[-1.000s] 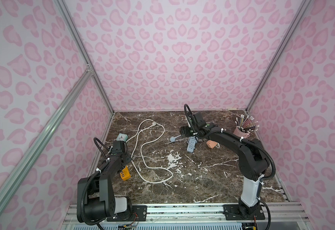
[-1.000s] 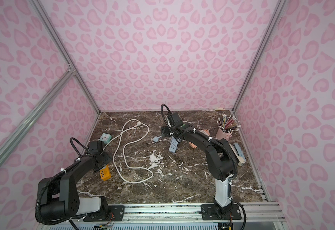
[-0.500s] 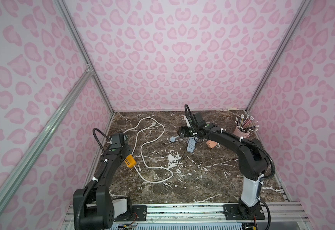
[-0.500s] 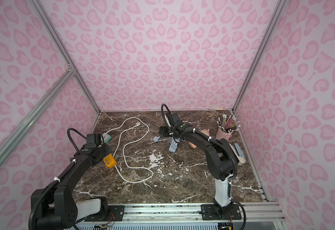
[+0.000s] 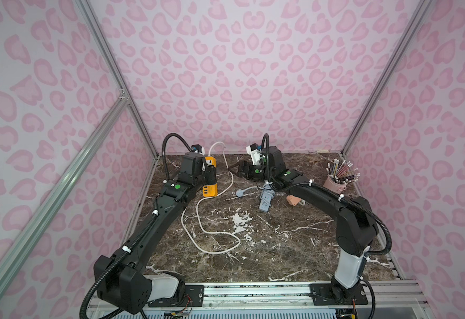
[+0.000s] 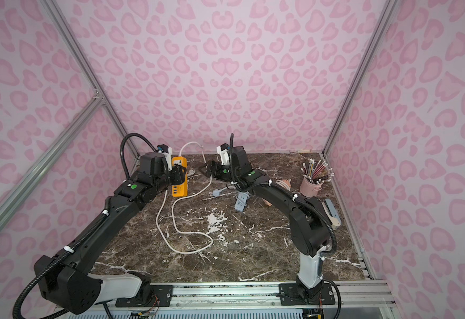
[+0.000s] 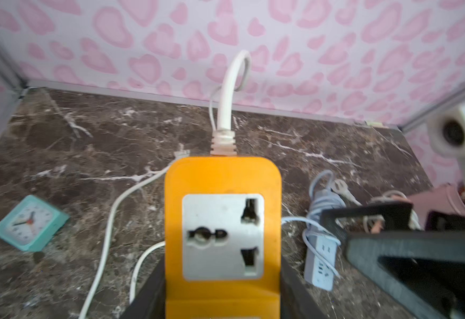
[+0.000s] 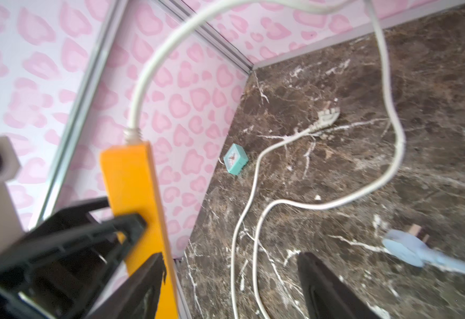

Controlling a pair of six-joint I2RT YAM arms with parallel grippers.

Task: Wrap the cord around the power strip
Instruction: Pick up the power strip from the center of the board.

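Checking both top views, you have a dark veined marble table [image 5: 267, 248] boxed by pink heart-print walls [image 5: 253, 69] on aluminium posts [image 5: 105, 55]. Left gripper [image 5: 210, 176] is clamped on the orange power strip [image 5: 210, 191] at the back-left, its white cord [image 5: 217, 252] arching against the back wall, then looping loose across the marble. Right gripper [image 5: 238, 171] hangs just beside, jaws spread, holding nothing. Left wrist view: you see the strip's socket face toward the camera, a teal clock [image 7: 30, 223] and a blue strip [image 7: 321, 262] resting on the slab. Right wrist view: the cord's plug [image 8: 326, 116] lies flat on the marble near the clock
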